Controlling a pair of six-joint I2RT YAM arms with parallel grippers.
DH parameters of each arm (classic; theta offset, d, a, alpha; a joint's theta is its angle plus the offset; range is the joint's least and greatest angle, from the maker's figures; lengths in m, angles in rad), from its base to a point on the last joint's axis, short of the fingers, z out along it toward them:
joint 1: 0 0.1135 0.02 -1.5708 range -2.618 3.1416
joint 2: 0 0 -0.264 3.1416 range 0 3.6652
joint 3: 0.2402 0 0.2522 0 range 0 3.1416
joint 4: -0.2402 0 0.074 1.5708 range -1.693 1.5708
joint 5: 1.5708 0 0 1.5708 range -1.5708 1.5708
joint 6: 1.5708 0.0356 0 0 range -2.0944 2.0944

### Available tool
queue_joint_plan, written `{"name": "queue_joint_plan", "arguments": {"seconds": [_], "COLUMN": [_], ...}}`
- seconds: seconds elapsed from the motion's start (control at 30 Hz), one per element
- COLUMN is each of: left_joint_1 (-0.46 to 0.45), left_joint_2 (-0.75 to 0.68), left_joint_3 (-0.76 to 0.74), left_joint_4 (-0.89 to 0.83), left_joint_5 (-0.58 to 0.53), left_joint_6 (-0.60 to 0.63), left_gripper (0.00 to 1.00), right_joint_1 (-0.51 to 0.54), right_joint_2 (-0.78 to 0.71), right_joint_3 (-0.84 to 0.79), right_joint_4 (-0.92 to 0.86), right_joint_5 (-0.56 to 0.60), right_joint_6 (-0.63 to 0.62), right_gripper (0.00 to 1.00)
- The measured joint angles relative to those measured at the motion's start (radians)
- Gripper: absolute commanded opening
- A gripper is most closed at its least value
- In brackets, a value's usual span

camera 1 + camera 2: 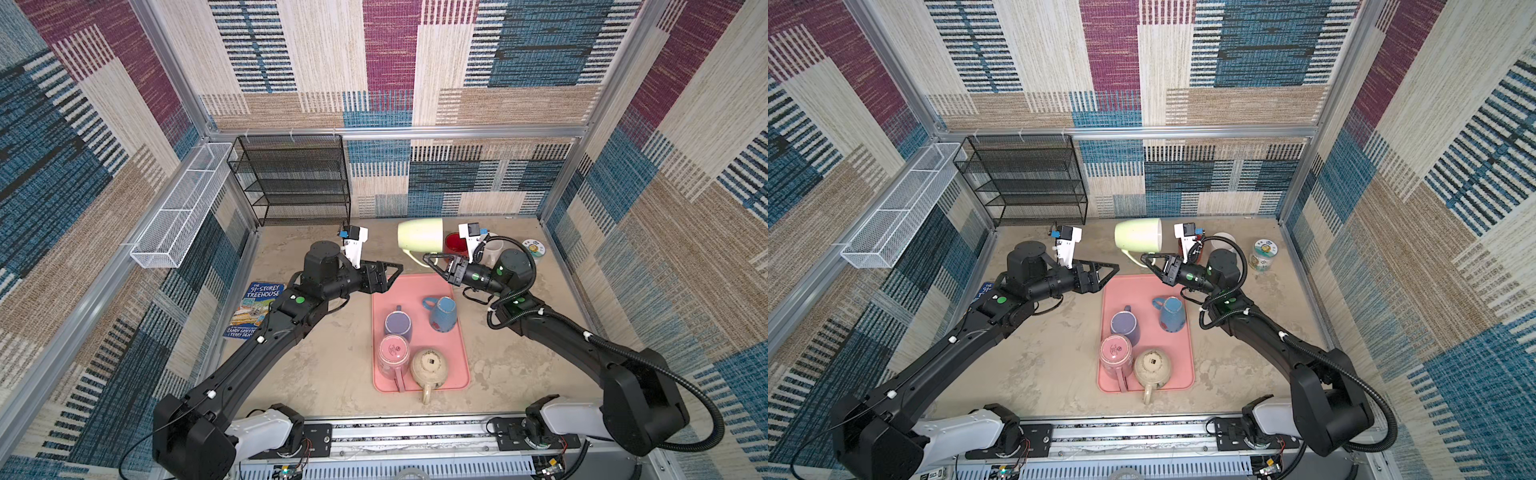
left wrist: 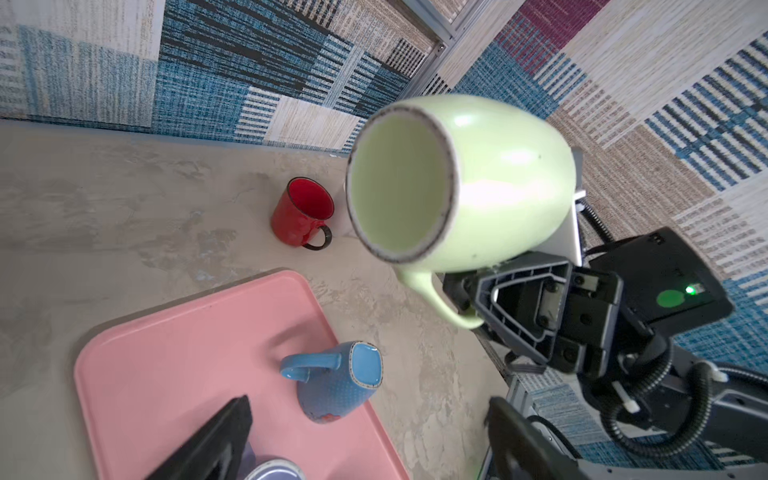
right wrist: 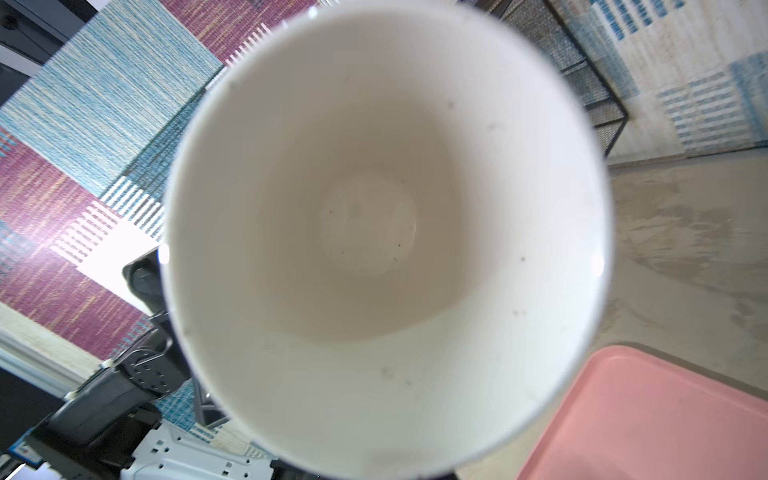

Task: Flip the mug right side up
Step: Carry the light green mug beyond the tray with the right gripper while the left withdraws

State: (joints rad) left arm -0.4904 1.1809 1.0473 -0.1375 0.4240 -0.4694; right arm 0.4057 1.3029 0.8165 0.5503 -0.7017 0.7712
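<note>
The pale green mug [image 1: 419, 236] [image 1: 1138, 235] hangs on its side in the air behind the pink tray [image 1: 446, 286]. My right gripper [image 1: 432, 259] [image 1: 1148, 259] is shut on its handle [image 2: 436, 297]. In the left wrist view the mug's [image 2: 478, 178] flat base faces the camera. The right wrist view looks straight into its pale inside [image 3: 374, 232], which hides the jaws. My left gripper [image 1: 395, 276] [image 1: 1111, 270] [image 2: 369, 402] stands open, left of the mug and apart from it, with nothing between its fingers.
On the tray are a blue mug [image 1: 442, 313], a purple mug [image 1: 398, 324], a pink mug [image 1: 392, 355] and a beige mug [image 1: 429, 368]. A red mug [image 2: 301, 212] and a jar [image 1: 1262, 255] stand at the back right. A black mesh shelf [image 1: 295, 178] and a book [image 1: 253, 309] are on the left.
</note>
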Motion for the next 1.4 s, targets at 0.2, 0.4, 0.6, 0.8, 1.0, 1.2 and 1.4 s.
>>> {"name": "queue_joint_plan", "arguments": {"seconds": [0.2, 0.4, 0.6, 0.8, 1.0, 1.2, 1.4], "left_joint_1": [0.002, 0.002, 0.002, 0.001, 0.002, 0.006, 0.009], "left_joint_2": [-0.08, -0.105, -0.126, -0.181, -0.137, -0.114, -0.182], "left_joint_3": [0.013, 0.075, 0.046, -0.104, -0.113, -0.076, -0.085], "left_joint_4": [-0.164, -0.362, -0.482, -0.502, -0.503, -0.541, -0.573], "left_joint_5": [-0.091, -0.223, -0.323, -0.392, -0.386, -0.331, -0.322], "left_joint_6": [0.077, 0.163, 0.18, 0.179, 0.178, 0.211, 0.237], "left_gripper": [0.99, 1.0, 1.0, 1.0, 1.0, 1.0, 0.99], "right_joint_1": [0.0, 0.0, 0.002, 0.014, 0.058, 0.093, 0.103], "right_joint_2": [-0.042, -0.019, 0.047, 0.111, 0.201, 0.295, 0.384], "right_joint_3": [0.062, 0.136, 0.226, 0.319, 0.47, 0.624, 0.726], "right_joint_4": [-0.251, -0.451, -0.648, -0.807, -0.93, -1.066, -1.154], "right_joint_5": [0.084, 0.146, 0.261, 0.353, 0.426, 0.515, 0.606], "right_joint_6": [-0.142, -0.235, -0.313, -0.369, -0.433, -0.504, -0.557], "right_gripper": [0.0, 0.0, 0.0, 0.0, 0.0, 0.0, 0.0]}}
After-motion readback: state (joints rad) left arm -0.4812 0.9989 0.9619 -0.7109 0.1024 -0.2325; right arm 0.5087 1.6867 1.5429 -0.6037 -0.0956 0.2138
